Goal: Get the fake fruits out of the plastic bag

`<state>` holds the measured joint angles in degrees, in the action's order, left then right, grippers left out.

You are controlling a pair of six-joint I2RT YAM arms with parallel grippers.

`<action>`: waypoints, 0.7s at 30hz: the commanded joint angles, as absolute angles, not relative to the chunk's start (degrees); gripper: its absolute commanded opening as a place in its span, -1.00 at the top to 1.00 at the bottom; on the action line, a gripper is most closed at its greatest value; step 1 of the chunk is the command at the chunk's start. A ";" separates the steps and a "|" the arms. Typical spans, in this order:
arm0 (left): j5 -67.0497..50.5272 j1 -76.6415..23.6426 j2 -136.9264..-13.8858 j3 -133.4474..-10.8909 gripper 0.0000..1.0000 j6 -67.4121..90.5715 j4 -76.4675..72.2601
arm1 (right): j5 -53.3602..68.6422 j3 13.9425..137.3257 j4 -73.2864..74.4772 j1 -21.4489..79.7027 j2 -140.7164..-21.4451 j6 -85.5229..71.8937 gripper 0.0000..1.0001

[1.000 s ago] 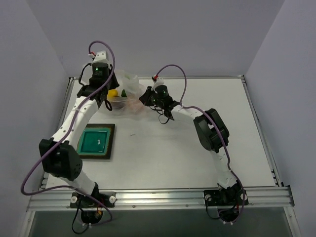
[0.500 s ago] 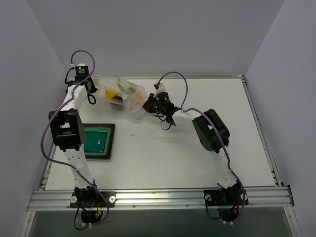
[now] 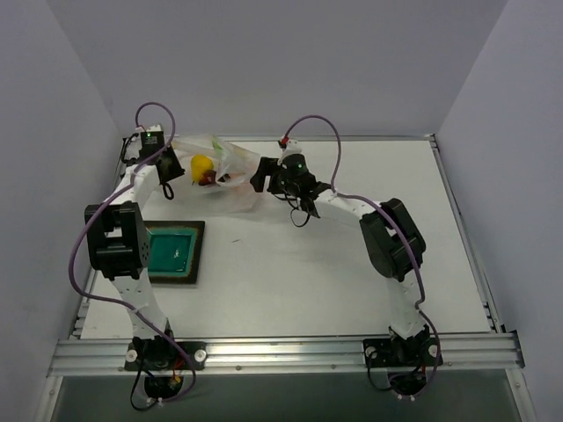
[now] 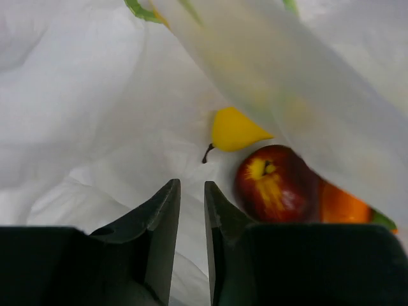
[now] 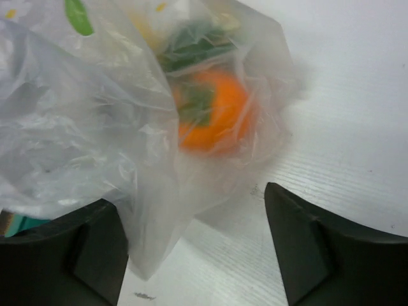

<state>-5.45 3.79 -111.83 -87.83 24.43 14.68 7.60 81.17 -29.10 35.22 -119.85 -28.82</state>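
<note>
The plastic bag (image 3: 233, 163) lies at the back left of the table, stretched between both grippers. Inside it I see a yellow pear (image 4: 233, 131), a dark red apple (image 4: 274, 182) and an orange fruit (image 4: 341, 204). From above, the yellow fruit (image 3: 201, 164) and the dark red one (image 3: 208, 178) show through the film. My left gripper (image 4: 192, 185) reaches into the bag's mouth, its jaws a narrow slit apart with white film in the gap. My right gripper (image 5: 190, 196) stands open around the bag's loose corner (image 5: 150, 223), just short of the orange fruit (image 5: 213, 118).
A green square tray (image 3: 167, 251) with a dark rim sits near the left arm, in front of the bag. The left wall runs close beside the left arm (image 3: 113, 237). Bare white table (image 3: 352, 281) lies to the right of the bag.
The right gripper has opened and let go of the bag's corner. The left arm swung left and down, pulling the bag with it; the fruits shifted inside.
</note>
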 commanded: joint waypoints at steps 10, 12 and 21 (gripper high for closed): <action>-6.24 0.62 -103.27 -89.30 0.58 23.99 11.16 | 1.14 86.91 -16.71 42.44 -102.75 -15.57 0.01; -6.24 0.62 -103.10 -88.77 0.58 24.26 10.64 | 2.88 90.25 -15.82 43.94 -103.88 -13.10 0.69; -6.94 0.62 -102.66 -87.72 0.58 24.78 10.11 | 14.94 113.86 -10.47 46.76 -124.52 -11.17 0.98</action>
<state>-6.28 0.45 -105.12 -87.15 24.43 11.64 10.39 107.48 -14.52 47.46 -117.84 -13.26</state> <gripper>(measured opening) 0.211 0.014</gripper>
